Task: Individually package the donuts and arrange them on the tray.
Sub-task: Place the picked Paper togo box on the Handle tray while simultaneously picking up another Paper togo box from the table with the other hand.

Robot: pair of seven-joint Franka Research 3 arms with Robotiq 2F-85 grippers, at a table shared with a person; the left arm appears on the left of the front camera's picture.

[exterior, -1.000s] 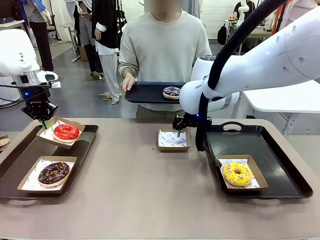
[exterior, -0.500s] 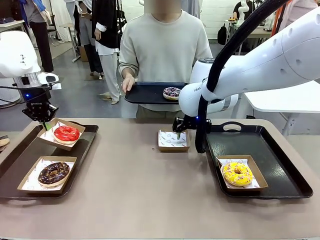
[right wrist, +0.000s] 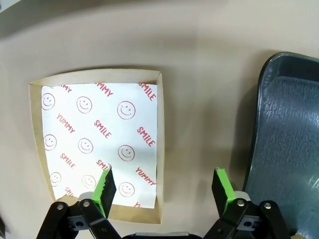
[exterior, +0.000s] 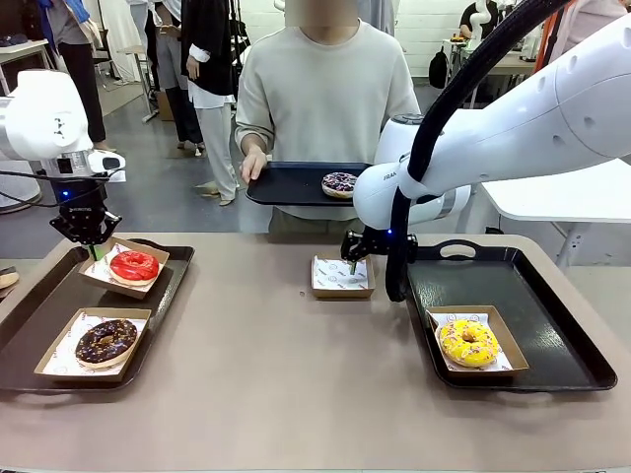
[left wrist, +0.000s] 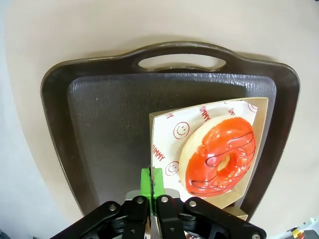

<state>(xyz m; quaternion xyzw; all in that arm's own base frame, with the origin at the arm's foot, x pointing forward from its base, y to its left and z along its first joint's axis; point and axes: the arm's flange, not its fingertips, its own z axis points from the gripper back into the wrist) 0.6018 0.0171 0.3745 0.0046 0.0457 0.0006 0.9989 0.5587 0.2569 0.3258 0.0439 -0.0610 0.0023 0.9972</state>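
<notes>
Beige table (exterior: 276, 394), person at the far side holding a tray (exterior: 286, 182) with the purple donut (exterior: 338, 181). Left tray (exterior: 39, 305): chocolate donut (exterior: 105, 340) and red donut (exterior: 134, 265), both boxed. Right tray (exterior: 552, 315): yellow donut (exterior: 467, 342), boxed. Empty box (exterior: 340, 276) mid-table, long axis toward the person. Right gripper (right wrist: 164, 185) wide open, holding nothing, jaws straddling its tray-side wall; purple donut lies beyond, right arm nearer. Left gripper (left wrist: 151, 179) pinched on the red-donut box's left wall.
</notes>
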